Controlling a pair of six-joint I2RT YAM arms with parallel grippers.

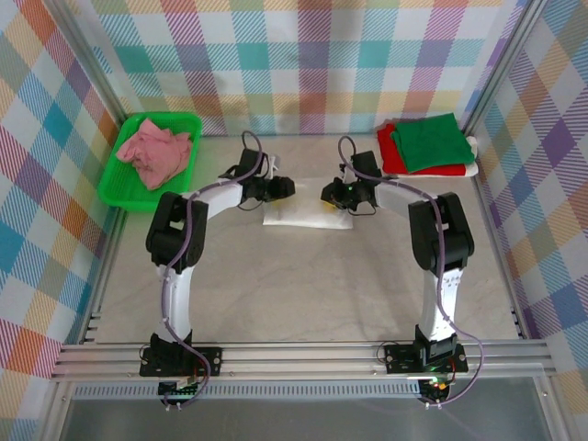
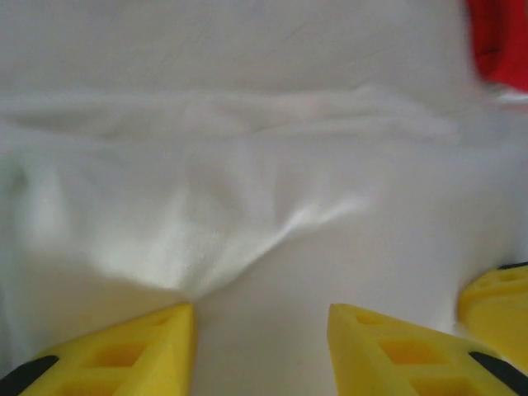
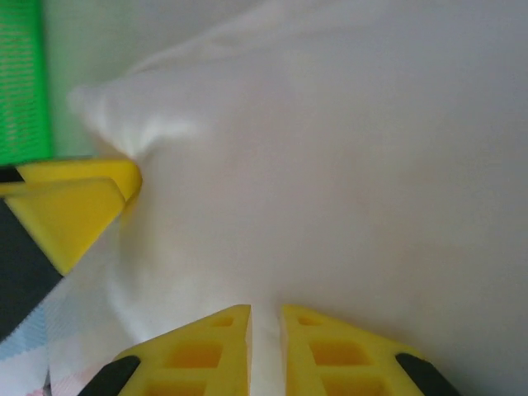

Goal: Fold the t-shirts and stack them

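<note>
A folded white t-shirt [image 1: 308, 214] lies flat in the middle of the table. My left gripper [image 1: 281, 188] is over its left part, pressed down on the white t-shirt [image 2: 247, 190]; the left gripper [image 2: 261, 330] is open, and a crease runs off from its left fingertip. My right gripper [image 1: 331, 193] is over the shirt's right part. The right gripper [image 3: 266, 330] is almost shut, with a thin strip of the white t-shirt [image 3: 330, 165] in the narrow gap between its jaws. A pink t-shirt [image 1: 153, 149] lies crumpled in the tray. A green t-shirt [image 1: 430, 141] lies folded on a red t-shirt [image 1: 389, 152].
The green plastic tray [image 1: 127, 196] stands at the back left by the checked wall. The green and red stack sits on white cloth [image 1: 470, 147] in the back right corner. Both arms arch over the table's middle toward the white shirt.
</note>
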